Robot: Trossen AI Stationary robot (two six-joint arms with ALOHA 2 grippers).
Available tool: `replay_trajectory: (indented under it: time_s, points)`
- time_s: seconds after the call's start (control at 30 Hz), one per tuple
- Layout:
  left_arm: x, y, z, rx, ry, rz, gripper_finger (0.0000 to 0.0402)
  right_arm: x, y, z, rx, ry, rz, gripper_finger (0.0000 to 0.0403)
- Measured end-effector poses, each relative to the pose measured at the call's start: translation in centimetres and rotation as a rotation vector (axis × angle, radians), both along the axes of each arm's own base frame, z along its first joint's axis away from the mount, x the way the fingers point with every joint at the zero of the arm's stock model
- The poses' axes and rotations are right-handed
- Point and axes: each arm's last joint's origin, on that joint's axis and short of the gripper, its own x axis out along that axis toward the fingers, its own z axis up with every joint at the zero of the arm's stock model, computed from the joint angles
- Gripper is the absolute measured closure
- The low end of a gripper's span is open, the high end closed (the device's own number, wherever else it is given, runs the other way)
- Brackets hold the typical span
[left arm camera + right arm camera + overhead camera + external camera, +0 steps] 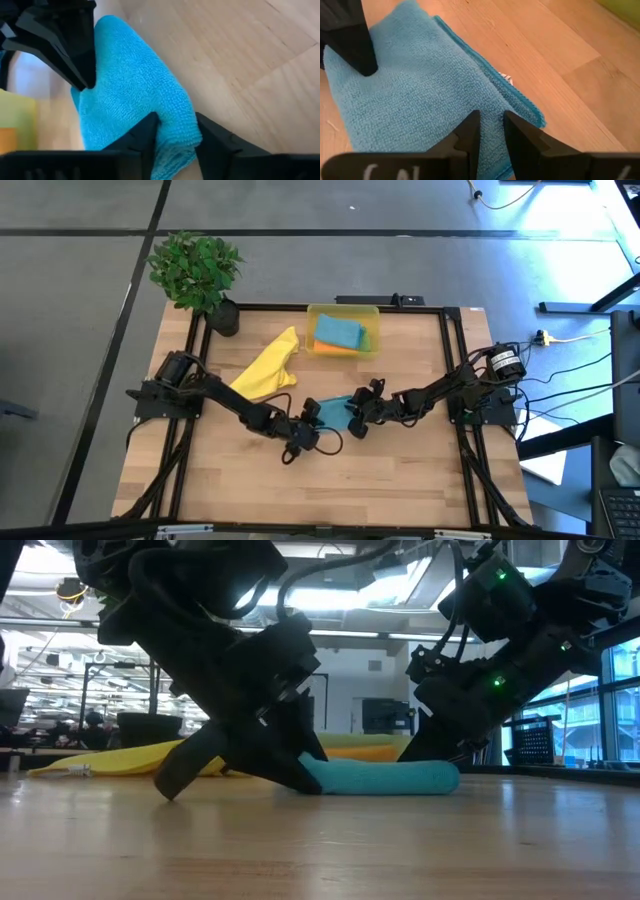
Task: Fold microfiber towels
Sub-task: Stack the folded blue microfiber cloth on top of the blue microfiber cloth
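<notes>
A teal-blue microfiber towel [335,412], folded over, lies flat on the wooden table [400,480] between my two grippers. My left gripper [312,422] comes at its left end and my right gripper [358,416] at its right end; neither is shut on it. In the low view the towel [385,778] shows as a low roll on the tabletop. A yellow towel [268,365] lies crumpled behind the left arm. Blue, orange and green towels [338,333] sit in the yellow bin [372,310]. My left gripper [176,137] is closing on the towel's rounded folded edge [175,120] between its two fingers, several layers thick. The fingers slant down from the table's left. The towel stays lying on the table. My right gripper [491,132] is part open at the top of the towel near its right edge [492,112], its two fingers slanting down from the table's right. A lower layer's hemmed edge [520,95] shows beside the fingers. The towel rests flat on the wood.
A potted plant [197,272] stands at the table's far left corner. The bin stands at the far edge, middle. A dark frame [455,360] runs round the tabletop. Bare wood lies toward the near edge.
</notes>
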Motion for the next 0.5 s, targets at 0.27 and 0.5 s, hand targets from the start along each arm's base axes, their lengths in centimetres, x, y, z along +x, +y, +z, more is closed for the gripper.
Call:
replay_trajectory:
  time_s: [0.27,0.5]
  points:
    - [0.2,0.6,-0.1,-0.081,0.013,-0.007,0.0388,0.2,0.5,0.8,-0.114,-0.020,0.091,0.0313]
    - [0.3,0.8,0.0,-0.140,-0.012,0.047,0.0398,-0.4,2.1,3.6,-0.216,-0.077,0.204,0.0313]
